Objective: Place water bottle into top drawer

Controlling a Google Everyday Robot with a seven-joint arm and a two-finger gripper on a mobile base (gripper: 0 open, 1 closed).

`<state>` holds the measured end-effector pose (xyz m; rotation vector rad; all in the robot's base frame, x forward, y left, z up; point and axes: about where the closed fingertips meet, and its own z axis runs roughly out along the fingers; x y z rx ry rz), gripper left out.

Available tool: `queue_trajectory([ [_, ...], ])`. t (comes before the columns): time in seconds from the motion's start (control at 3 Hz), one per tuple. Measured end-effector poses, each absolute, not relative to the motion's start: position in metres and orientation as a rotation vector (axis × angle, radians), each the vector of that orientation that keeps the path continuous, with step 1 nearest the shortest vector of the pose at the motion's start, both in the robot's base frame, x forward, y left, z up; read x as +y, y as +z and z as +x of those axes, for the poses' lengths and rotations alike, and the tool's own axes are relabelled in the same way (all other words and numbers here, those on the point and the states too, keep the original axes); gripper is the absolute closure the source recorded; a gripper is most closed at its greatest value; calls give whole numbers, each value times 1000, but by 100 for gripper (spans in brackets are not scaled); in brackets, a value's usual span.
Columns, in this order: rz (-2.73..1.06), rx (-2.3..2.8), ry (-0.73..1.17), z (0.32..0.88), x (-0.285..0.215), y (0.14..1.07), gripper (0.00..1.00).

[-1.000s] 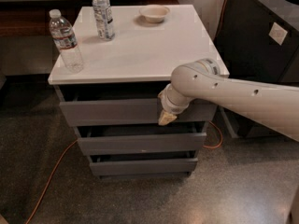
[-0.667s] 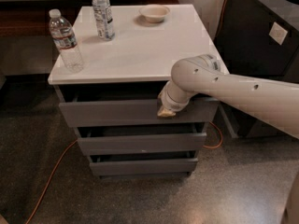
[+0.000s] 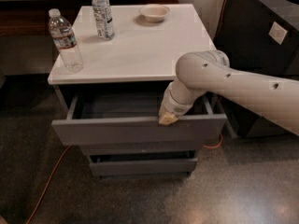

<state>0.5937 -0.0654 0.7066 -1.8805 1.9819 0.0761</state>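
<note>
The water bottle [image 3: 65, 40], clear with a white cap and a dark and red label band, stands upright at the front left corner of the white tabletop [image 3: 149, 50]. The top drawer [image 3: 117, 130] is pulled out, and its bluish-grey interior [image 3: 117, 107] shows nothing inside. My gripper [image 3: 167, 118] hangs down from the pale arm and rests on the upper edge of the drawer front, right of its middle. It is far to the right of the water bottle and lower than it.
A second clear bottle [image 3: 103, 14] with a pale label and a small bowl [image 3: 154, 13] stand at the back of the tabletop. Two shorter drawers [image 3: 142, 166] are below. A dark cabinet [image 3: 261, 36] stands at the right. An orange cable [image 3: 46, 185] lies on the floor.
The top drawer was shut and now stands pulled out toward the camera. My gripper has come forward with the drawer front.
</note>
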Motion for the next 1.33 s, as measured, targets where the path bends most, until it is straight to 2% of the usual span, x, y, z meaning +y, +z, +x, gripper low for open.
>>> queue_trajectory([
  [0.33, -1880, 1982, 76, 594, -65, 706, 100],
  [1.0, -1817, 2023, 211, 528, -50, 754, 100],
  [1.33, -1765, 2024, 201, 527, -52, 782, 100],
])
